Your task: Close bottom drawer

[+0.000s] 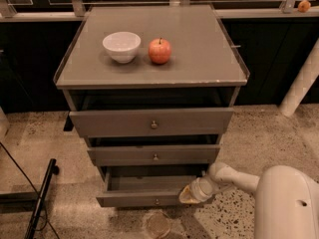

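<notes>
The bottom drawer (142, 199) is the lowest of three grey drawers. It stands pulled out, with its plain grey inside (149, 182) showing and a small round knob (157, 201) on its flat front. My gripper (191, 193) is low at the right end of that drawer front, touching or very close to it. My white arm (234, 177) reaches in from the lower right. The middle drawer (154, 156) and the tall top drawer (152, 122) are also somewhat pulled out.
A white bowl (121, 46) and a red apple (159, 51) sit on the cabinet top (199, 49). A round drain cover (158, 225) lies in the speckled floor before the drawer. A black pole (41, 199) leans at the lower left, and a white pipe (301, 81) stands at the right.
</notes>
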`<act>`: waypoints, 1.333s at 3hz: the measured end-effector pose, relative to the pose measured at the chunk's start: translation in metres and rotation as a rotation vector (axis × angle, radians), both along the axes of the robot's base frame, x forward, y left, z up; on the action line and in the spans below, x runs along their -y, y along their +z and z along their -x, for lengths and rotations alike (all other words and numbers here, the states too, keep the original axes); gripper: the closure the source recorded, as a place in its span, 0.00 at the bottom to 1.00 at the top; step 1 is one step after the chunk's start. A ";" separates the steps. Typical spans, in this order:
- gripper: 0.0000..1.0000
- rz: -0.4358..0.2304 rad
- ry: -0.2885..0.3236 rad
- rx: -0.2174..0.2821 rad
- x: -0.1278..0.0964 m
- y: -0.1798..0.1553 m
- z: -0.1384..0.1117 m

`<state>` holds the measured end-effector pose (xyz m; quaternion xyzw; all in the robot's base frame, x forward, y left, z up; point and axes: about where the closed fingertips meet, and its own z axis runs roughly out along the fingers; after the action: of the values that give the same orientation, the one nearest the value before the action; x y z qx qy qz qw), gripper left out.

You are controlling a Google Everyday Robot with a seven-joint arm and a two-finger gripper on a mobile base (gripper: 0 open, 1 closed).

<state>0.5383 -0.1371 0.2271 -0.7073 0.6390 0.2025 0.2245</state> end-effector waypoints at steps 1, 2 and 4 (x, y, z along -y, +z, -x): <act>1.00 0.000 0.032 -0.053 -0.007 -0.009 0.005; 1.00 0.021 0.038 -0.105 -0.007 -0.027 0.000; 0.58 0.058 0.011 -0.161 0.005 -0.049 -0.007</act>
<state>0.5450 -0.1422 0.1784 -0.6986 0.6566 0.2414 0.1505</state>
